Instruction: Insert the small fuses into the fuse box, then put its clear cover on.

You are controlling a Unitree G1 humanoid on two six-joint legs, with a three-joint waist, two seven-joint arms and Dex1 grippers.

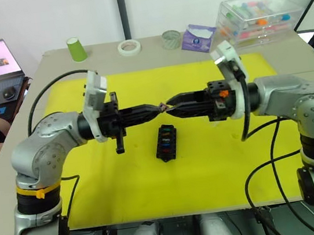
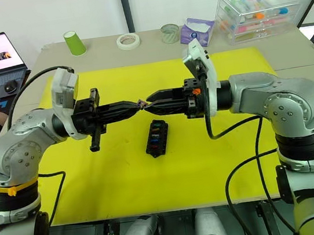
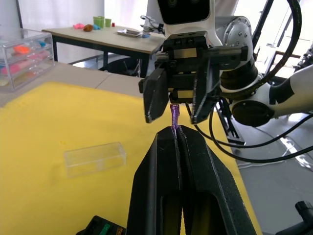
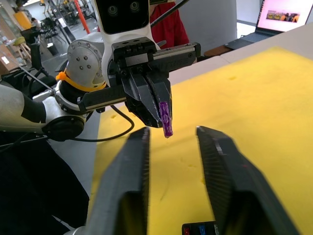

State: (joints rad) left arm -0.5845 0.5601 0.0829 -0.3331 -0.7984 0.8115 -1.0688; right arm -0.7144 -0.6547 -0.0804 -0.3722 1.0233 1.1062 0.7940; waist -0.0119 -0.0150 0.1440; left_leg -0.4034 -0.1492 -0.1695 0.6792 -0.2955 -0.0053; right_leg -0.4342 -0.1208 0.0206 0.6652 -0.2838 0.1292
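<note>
Tabletop [image 1: 49, 59]: pale grey, carrying all items below.

Mat [image 1: 225, 184]: bright yellow rectangular sheet covering the middle of the tabletop.

Storage case [image 1: 259, 15]: large clear plastic drawer box with colourful contents, far right corner, well apart from the work.

Left gripper [image 1: 157, 110]: black two-fingered tool, raised above the mat, tips meeting those of the right gripper [image 1: 170, 105]. Jaws together, clamped on a small purple plastic blade fuse [image 3: 174, 116]. Right jaws stand apart, one either side of the fuse, not yet closed on it.

Fuse box [image 1: 166, 142]: small black rectangular plastic block lying flat on the mat just below the meeting tips, long axis running away from the robot, slotted face up; several coloured fuses already seated.

Clear cover [image 3: 94, 157]: small transparent rectangular shell, lying on the mat apart from the box.

Purple fuse: long axis in line with the left fingers, free end pointing toward the right gripper.

Risk, by judgement: a mid-air handover. If the left jaws release before the right ones bite, or the right ones close off-centre, the fuse may twist or drop to the mat.
</note>
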